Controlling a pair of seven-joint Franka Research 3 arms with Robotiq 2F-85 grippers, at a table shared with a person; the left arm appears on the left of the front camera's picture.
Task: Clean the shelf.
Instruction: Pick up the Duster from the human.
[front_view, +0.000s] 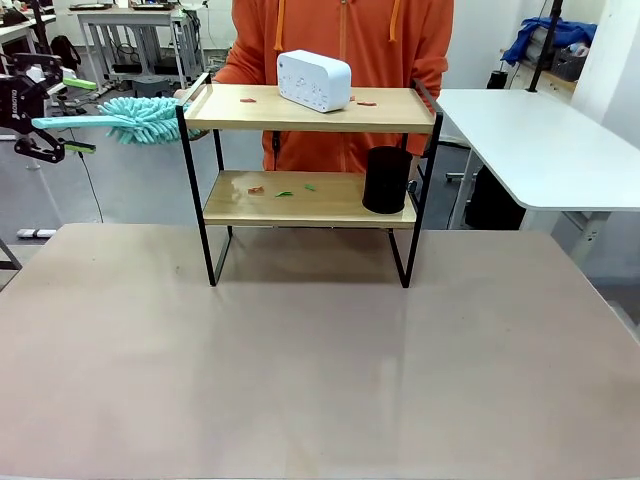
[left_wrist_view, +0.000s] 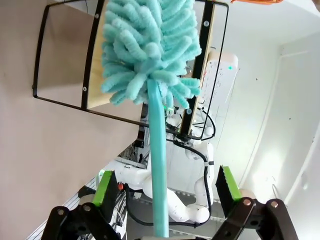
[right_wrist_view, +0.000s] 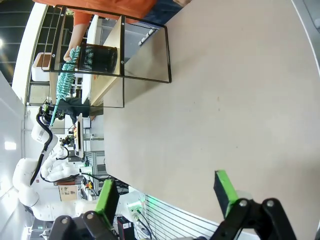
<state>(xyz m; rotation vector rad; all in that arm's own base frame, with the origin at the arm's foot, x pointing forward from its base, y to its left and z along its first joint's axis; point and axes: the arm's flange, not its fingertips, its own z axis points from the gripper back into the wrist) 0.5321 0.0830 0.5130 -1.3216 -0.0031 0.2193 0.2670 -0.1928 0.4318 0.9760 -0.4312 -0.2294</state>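
Light wood boards in a thin black frame make up the shelf (front_view: 240, 108) (right_wrist_view: 111, 60). It stands on the brown table (front_view: 300, 370) toward the far side, just in front of a person in an orange top (front_view: 340, 40). Its long axis runs crosswise, left to right in the front view, and its open front faces the robot.

On the shelf's top board a white box-like device (front_view: 314, 80) sits near the middle, with small red scraps (front_view: 367, 102) to its right. On the lower board a black mesh cup (front_view: 386, 180) stands at the right end, and red (front_view: 256, 189) and green (front_view: 285, 193) scraps lie toward the left.

Off the shelf's left end, level with the top board, is the left gripper (front_view: 90, 118) (left_wrist_view: 166, 177). Its fingers are spread wide. The handle of a teal duster (front_view: 150, 118) (left_wrist_view: 150, 45) runs down the middle between them, clear of both green pads. I cannot tell what holds it at the base. The fluffy head points at the shelf and reaches its left end.

The right gripper (right_wrist_view: 165, 182) hangs over bare table well in front of the shelf, its fingers wide apart with nothing between them.
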